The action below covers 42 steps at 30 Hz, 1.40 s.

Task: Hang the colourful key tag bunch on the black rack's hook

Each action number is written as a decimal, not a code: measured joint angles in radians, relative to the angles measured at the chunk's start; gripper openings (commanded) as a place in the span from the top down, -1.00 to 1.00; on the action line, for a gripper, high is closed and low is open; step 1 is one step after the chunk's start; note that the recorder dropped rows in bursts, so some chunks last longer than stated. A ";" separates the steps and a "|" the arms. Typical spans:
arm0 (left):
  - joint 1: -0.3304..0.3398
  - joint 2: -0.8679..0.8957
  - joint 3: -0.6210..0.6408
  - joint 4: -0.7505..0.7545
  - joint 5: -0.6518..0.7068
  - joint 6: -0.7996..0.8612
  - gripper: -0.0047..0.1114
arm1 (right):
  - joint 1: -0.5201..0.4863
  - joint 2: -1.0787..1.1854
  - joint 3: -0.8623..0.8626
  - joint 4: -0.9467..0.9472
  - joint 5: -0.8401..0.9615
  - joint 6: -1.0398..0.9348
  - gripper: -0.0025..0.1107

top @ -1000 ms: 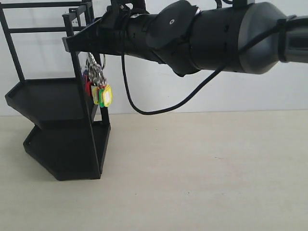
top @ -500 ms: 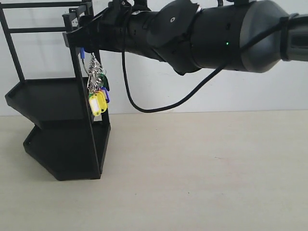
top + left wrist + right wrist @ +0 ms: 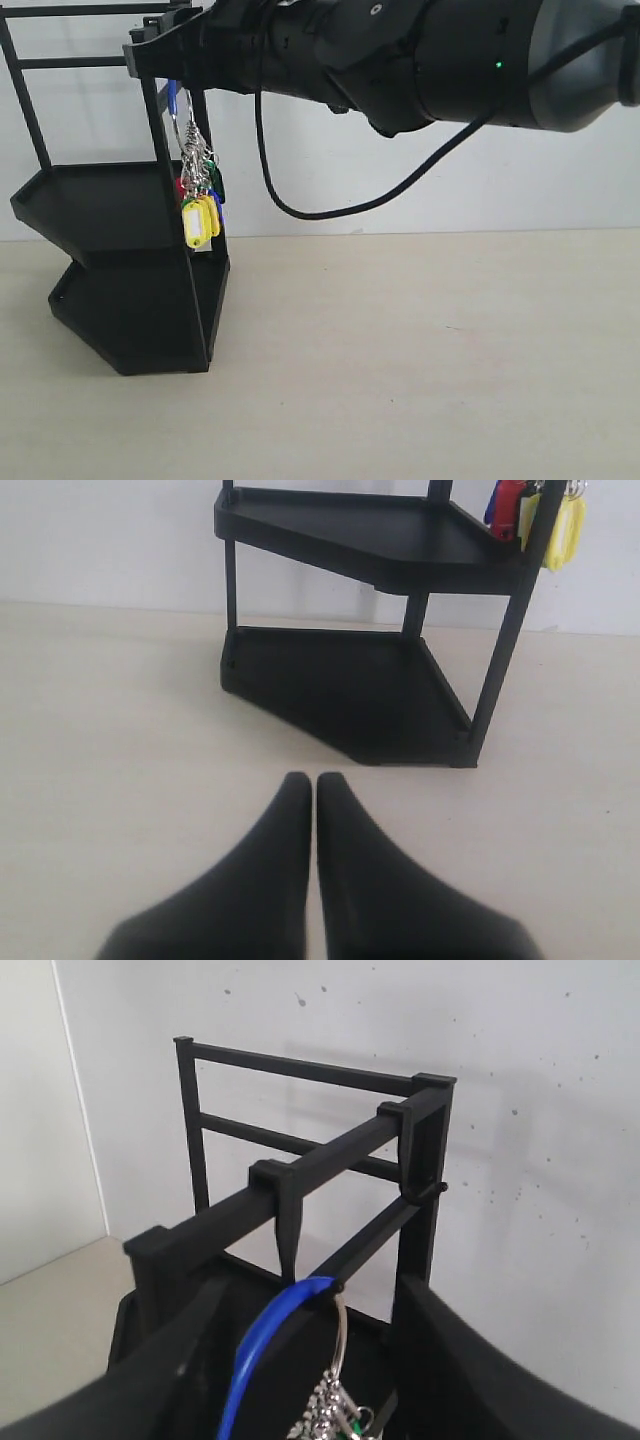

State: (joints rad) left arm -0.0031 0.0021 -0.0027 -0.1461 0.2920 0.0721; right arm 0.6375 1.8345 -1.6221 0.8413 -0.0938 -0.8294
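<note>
The black rack (image 3: pixel 110 200) stands on the table at the left. My right gripper (image 3: pixel 170 60) reaches across to the rack's top crossbar (image 3: pixel 330 1150). In the right wrist view its fingers (image 3: pixel 170 1360) stand wide apart, open, with the metal ring's blue sleeve (image 3: pixel 265 1345) between them and touching neither. The ring's top sits at a small black peg (image 3: pixel 340 1282) just under the crossbar hook (image 3: pixel 290 1230). The colourful key tag bunch (image 3: pixel 198 215) dangles beside the rack's front post. My left gripper (image 3: pixel 312 778) is shut and empty, low over the table in front of the rack (image 3: pixel 340 540).
A white wall stands close behind the rack. The right arm's black cable (image 3: pixel 330 205) loops down below the arm. Beige tabletop (image 3: pixel 420 350) stretches out to the right of the rack.
The right arm has risen slightly. The ring's blue sleeve now shows, and the tag bunch has swung and turned under it.
</note>
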 measured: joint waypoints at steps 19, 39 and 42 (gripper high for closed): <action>0.000 0.000 0.000 0.000 0.000 0.000 0.84 | 0.000 -0.148 0.259 0.015 -0.050 0.016 0.96; 0.000 0.000 0.000 0.000 0.000 0.000 0.84 | 0.000 -0.351 0.456 0.022 0.233 0.021 0.96; 0.000 0.000 0.000 0.000 0.000 0.000 0.84 | 0.000 -0.351 0.456 0.022 0.233 0.022 0.96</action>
State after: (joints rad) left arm -0.0031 0.0021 -0.0027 -0.1461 0.2920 0.0721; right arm 0.6375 1.4834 -1.1664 0.8629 0.1392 -0.8070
